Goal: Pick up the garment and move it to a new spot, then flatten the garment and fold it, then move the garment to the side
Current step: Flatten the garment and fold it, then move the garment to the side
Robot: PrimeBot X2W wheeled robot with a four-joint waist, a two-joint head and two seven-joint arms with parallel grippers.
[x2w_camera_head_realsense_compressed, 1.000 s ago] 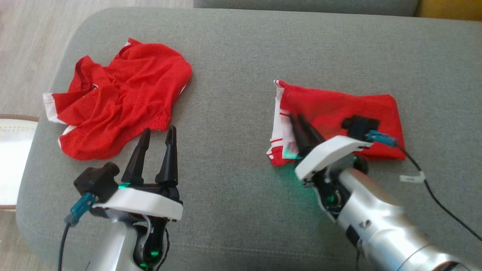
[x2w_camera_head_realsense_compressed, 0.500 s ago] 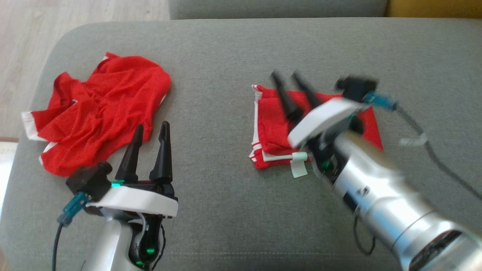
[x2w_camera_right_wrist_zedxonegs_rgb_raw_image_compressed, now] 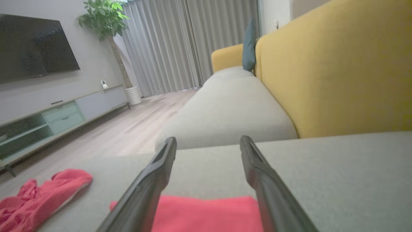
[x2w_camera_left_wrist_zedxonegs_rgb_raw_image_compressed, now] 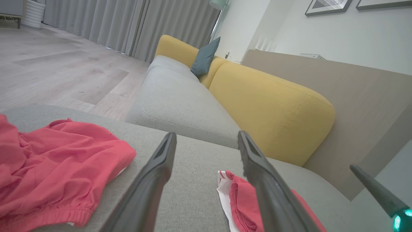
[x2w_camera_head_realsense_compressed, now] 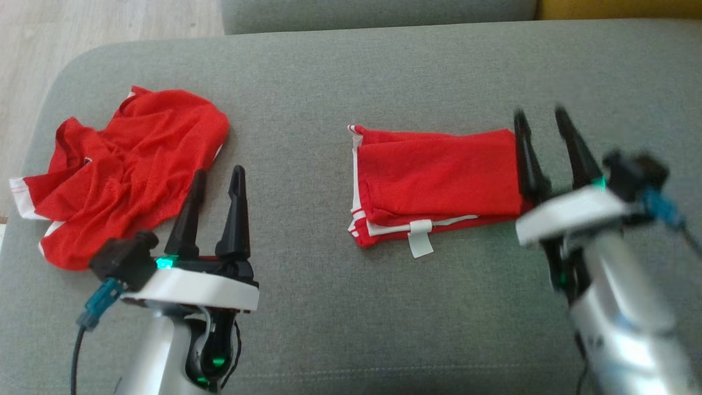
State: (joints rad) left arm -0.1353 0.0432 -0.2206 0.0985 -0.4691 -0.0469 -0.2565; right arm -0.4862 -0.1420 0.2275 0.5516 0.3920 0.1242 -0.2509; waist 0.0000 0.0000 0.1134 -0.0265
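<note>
- The left claw [x2w_camera_head_realsense_compressed: 219,173] is hovering low over the near part of the grey seat [x2w_camera_head_realsense_compressed: 329,307], fingers spread and gripping nothing.
- The right claw [x2w_camera_head_realsense_compressed: 539,113] is also standing spread and empty at the right edge of the folded garment [x2w_camera_head_realsense_compressed: 439,170]. Whether it is touching the cloth is unclear.
- The folded garment is lying flat as a red rectangle mid-seat, with white trim on its left edge and a white tag [x2w_camera_head_realsense_compressed: 421,238] on its near edge.
- It is looking like light, thin, limp mesh. Pinching all layers at a folded edge should keep the stack together, while pinching one layer risks unfolding it.
- A crumpled red garment [x2w_camera_head_realsense_compressed: 126,164] is lying well apart to the left.
- The seat is looking soft and woven, probably dragging on cloth.
- Beyond, a yellow backrest [x2w_camera_right_wrist_zedxonegs_rgb_raw_image_compressed: 338,64], wood floor [x2w_camera_right_wrist_zedxonegs_rgb_raw_image_compressed: 135,129], grey curtains [x2w_camera_right_wrist_zedxonegs_rgb_raw_image_compressed: 167,42] and a dark TV [x2w_camera_right_wrist_zedxonegs_rgb_raw_image_compressed: 32,45] are making up the room.
</note>
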